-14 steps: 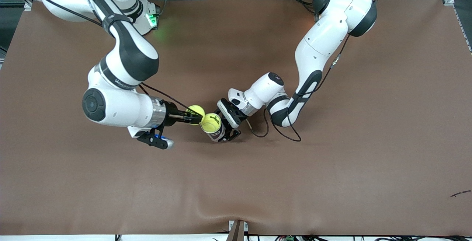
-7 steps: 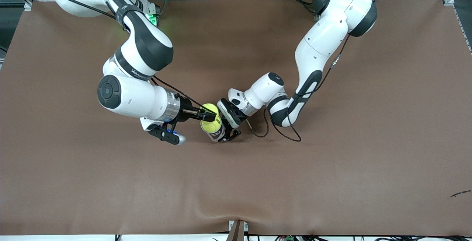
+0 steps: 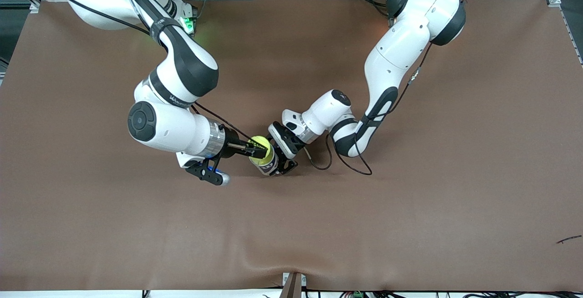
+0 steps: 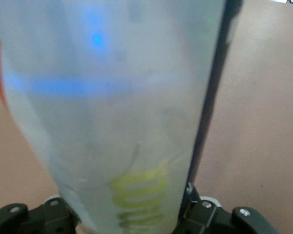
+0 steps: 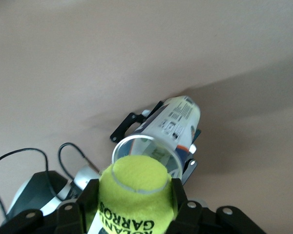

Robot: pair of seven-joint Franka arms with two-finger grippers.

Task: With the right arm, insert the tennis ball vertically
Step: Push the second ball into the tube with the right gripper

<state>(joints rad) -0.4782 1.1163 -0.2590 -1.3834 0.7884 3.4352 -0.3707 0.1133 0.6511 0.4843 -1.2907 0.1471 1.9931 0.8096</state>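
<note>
My right gripper (image 3: 256,148) is shut on a yellow-green tennis ball (image 3: 260,144) and holds it right over the open mouth of a clear plastic ball can (image 3: 270,165). In the right wrist view the ball (image 5: 135,187) sits between the black fingers (image 5: 85,197), at the can's round rim (image 5: 136,144); the can's white label (image 5: 173,122) faces the camera. My left gripper (image 3: 283,152) is shut on the can and holds it at a tilt. In the left wrist view the can (image 4: 112,107) fills the space between the jaws of the left gripper (image 4: 132,219).
The brown table mat (image 3: 410,207) lies bare around the can. A black cable (image 3: 339,163) loops on the mat beside the left wrist. A small dark scrap (image 3: 568,239) lies near the mat's corner at the left arm's end.
My right arm has carried the ball toward the left arm's end, from beside the can to right over its mouth. The ball seen earlier in the can is now covered. The left arm has not moved.
</note>
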